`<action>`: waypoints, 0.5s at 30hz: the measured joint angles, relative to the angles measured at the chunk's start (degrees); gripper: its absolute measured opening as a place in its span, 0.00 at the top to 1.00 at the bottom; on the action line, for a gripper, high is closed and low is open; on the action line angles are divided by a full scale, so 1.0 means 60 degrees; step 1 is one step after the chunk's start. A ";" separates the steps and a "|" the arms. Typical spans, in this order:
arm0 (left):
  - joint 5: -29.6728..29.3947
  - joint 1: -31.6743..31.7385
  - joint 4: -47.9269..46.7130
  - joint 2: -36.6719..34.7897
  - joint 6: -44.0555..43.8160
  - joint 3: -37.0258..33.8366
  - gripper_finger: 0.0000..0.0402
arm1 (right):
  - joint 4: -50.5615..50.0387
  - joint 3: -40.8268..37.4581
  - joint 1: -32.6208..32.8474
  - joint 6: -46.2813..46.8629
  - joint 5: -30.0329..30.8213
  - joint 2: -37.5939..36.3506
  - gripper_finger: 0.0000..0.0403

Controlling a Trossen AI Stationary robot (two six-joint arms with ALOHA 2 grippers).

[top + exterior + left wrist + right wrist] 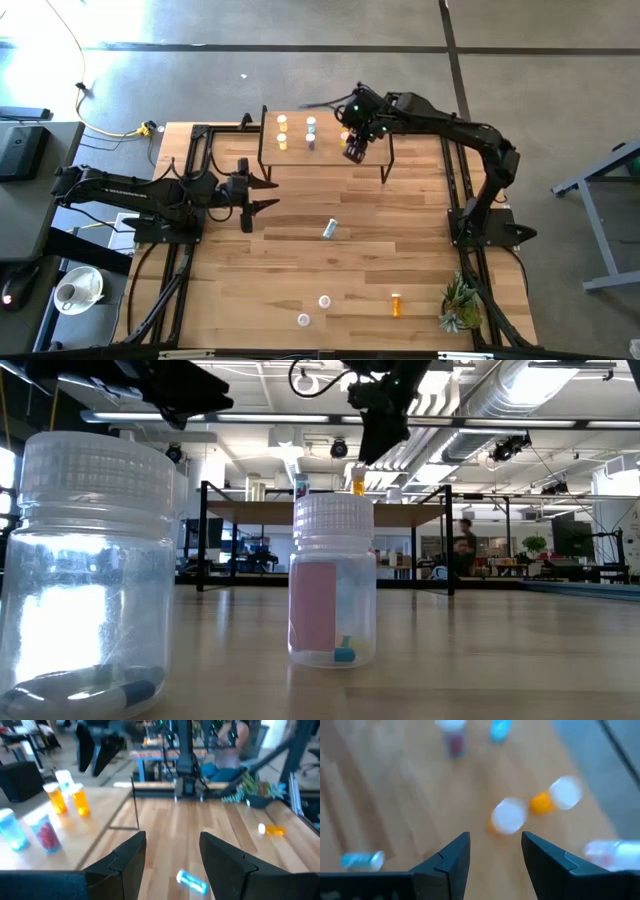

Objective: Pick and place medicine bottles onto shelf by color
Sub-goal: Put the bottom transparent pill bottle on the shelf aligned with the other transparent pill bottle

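Slatted wood makes up your tabletop [400, 230], with the small shelf [370, 135] standing at its far edge. Your right claw [355, 150] hovers over that shelf, fingers parted and holding nothing; its wrist view shows empty space between them and two orange bottles [540, 802] just ahead. Other bottles already stand upright on the shelf, capped ends up.

What matters for your next pick is the blue bottle [329, 229] lying on its side mid-tabletop. Its long axis runs roughly toward the shelf, slightly slanted; which end carries the cap I cannot tell. It sits between the two arms, somewhat nearer the left claw [262, 194], which waits released and points straight toward it in its wrist view. From the right claw it lies toward the near edge.

Farther off, an orange bottle [396, 304] lies along the same direction near the plant [460, 305], beside two upright bottles [324, 301].
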 joint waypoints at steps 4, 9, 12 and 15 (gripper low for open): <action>0.0463 -0.0056 -0.0470 0.0004 -0.0184 0.0000 0.57 | -0.0400 -0.0274 0.0571 0.0239 0.0111 -0.0060 0.58; 0.1057 -0.0255 -0.0537 0.0146 -0.0262 0.0003 0.57 | -0.0432 -0.1202 0.1625 0.0915 0.0885 -0.0469 0.58; 0.1164 -0.0403 -0.0547 0.0296 -0.0488 0.0015 0.57 | -0.0227 -0.1807 0.2331 0.1459 0.1209 -0.0806 0.58; 0.1191 -0.0547 -0.0516 0.0461 -0.1016 0.0015 0.57 | 0.0020 -0.2273 0.3059 0.2041 0.1439 -0.1172 0.58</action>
